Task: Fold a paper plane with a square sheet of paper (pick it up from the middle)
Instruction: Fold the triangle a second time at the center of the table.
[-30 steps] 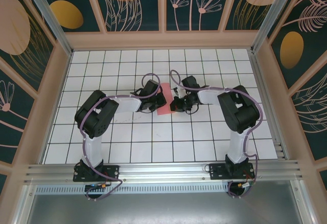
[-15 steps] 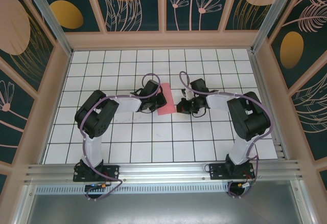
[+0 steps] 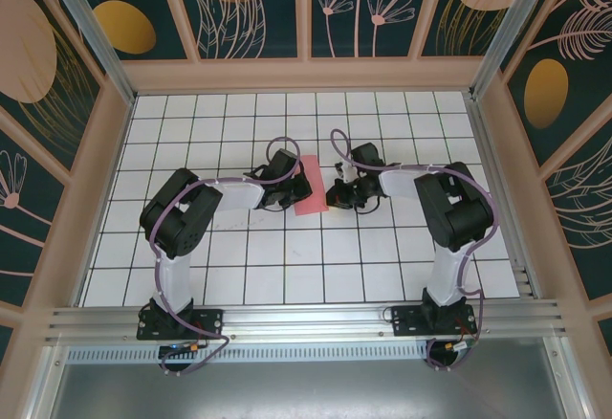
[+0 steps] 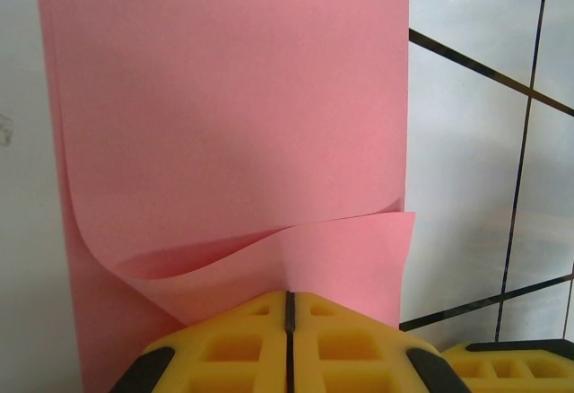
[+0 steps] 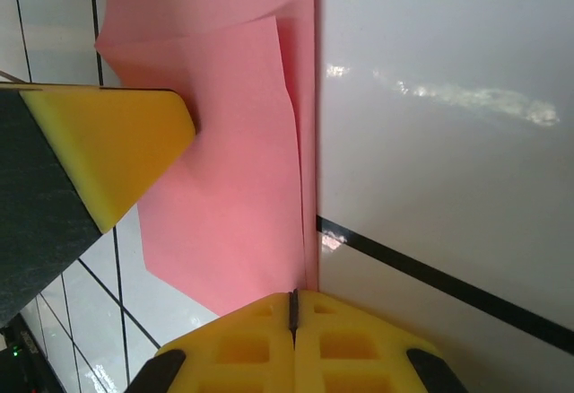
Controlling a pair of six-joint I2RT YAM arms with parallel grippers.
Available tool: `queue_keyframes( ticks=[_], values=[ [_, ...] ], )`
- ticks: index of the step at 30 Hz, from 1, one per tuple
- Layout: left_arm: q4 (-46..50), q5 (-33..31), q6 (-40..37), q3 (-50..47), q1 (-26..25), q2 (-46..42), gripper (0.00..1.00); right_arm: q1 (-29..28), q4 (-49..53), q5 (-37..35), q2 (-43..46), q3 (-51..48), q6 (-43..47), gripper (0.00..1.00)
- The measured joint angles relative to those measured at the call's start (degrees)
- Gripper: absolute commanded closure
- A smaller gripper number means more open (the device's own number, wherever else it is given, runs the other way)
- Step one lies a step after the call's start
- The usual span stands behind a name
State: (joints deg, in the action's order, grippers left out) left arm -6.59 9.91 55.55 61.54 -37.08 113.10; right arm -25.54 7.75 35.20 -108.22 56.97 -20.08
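The square sheet of paper (image 3: 311, 187) lies on the white gridded board as a pink folded strip, between the two grippers. My left gripper (image 3: 300, 189) is at its left side. In the left wrist view the yellow jaws (image 4: 289, 296) are shut on a top flap of the paper (image 4: 224, 97), which curls up off the lower layer. My right gripper (image 3: 335, 194) is at the strip's right side, shut, its tips (image 5: 292, 294) against the folded edge of the paper (image 5: 233, 213). The left gripper's finger (image 5: 117, 151) touches the flap. The paper plane is not yet made.
The gridded board (image 3: 382, 247) is ringed by wooden walls (image 3: 306, 75) at the back and sides. An aluminium rail (image 3: 306, 319) carries both arm bases at the near edge. Both arms' elbows (image 3: 177, 213) (image 3: 454, 209) rise over the board's middle rows.
The right gripper slid out to the right of the strip, then came back left to its edge. The left arm and the paper have stayed in place.
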Motion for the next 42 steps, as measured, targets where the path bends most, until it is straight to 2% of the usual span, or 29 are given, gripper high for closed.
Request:
queue_keyframes(
  ticks=[6,17,27,42],
  values=[
    [-1.3,1.4,-1.3,-0.1,0.0,-0.2,0.88,0.0,0.1,-0.1,0.0,0.0,0.0,0.98],
    [-12.6,7.2,1.6,-4.1,-0.4,-4.4,0.91,0.0,0.2,-0.6,0.0,0.0,0.0,0.98],
    [-12.3,8.0,3.8,-4.3,-2.4,-1.8,0.99,-0.1,0.5,-1.0,0.0,0.1,0.0,0.99],
    [-10.2,5.9,5.6,-4.9,-2.4,0.0,1.0,-1.0,1.4,-3.3,0.1,0.5,0.2,0.99]
  ],
)
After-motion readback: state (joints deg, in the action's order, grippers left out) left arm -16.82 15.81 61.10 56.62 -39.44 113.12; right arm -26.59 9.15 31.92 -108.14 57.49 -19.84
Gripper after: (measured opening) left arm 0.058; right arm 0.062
